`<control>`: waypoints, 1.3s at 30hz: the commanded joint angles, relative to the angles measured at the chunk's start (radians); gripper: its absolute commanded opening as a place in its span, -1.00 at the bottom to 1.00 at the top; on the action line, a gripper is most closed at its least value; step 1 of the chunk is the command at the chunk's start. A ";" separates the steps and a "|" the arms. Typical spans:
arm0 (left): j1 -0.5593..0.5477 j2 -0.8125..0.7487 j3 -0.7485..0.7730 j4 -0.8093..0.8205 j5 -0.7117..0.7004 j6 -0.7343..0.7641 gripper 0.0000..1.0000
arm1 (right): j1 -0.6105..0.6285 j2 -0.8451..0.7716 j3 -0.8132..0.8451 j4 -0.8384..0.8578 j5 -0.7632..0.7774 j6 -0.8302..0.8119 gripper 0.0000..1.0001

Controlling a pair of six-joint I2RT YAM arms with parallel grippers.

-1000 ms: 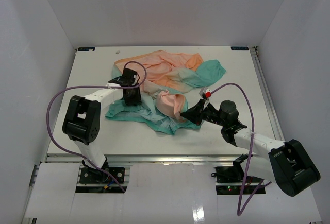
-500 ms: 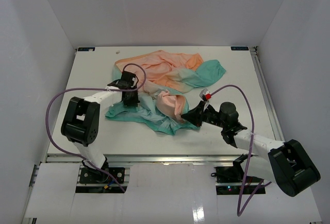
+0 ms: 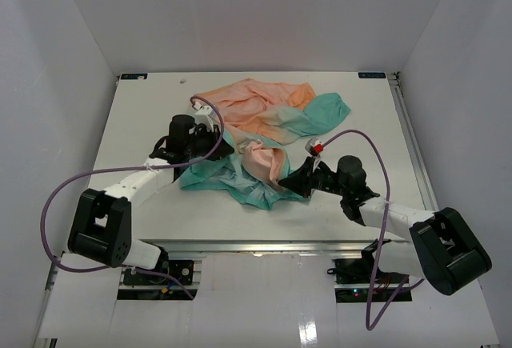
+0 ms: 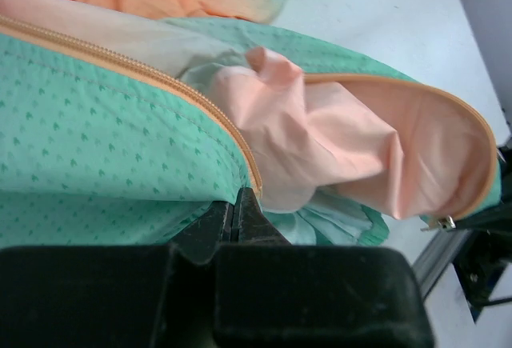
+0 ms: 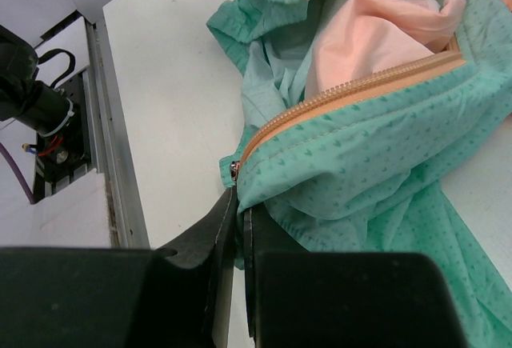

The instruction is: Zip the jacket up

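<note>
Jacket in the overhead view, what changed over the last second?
The left gripper closed on the jacket at its teal edge beside the zipper, and its arm rose higher, dragging that edge slightly toward the middle. The right gripper stayed shut on the hem.

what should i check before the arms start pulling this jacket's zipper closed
1. Grip of the left jaws: ok, shut on the jacket at its teal edge, where the zipper teeth end.
2. Grip of the right jaws: ok, shut on the teal hem just below the slider.
3. Jacket spread flat: not ok, it lies crumpled in a heap in the top view.
4. Zipper sides lined up: not ok, the peach lining bulges out between them.
5. Slider engaged with both rows of teeth: not ok, it sits on one row only.
</note>
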 commanded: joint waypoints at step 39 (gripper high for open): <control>-0.035 -0.015 -0.456 1.366 0.710 -0.334 -1.00 | 0.065 0.256 0.214 0.242 -0.430 0.097 -0.84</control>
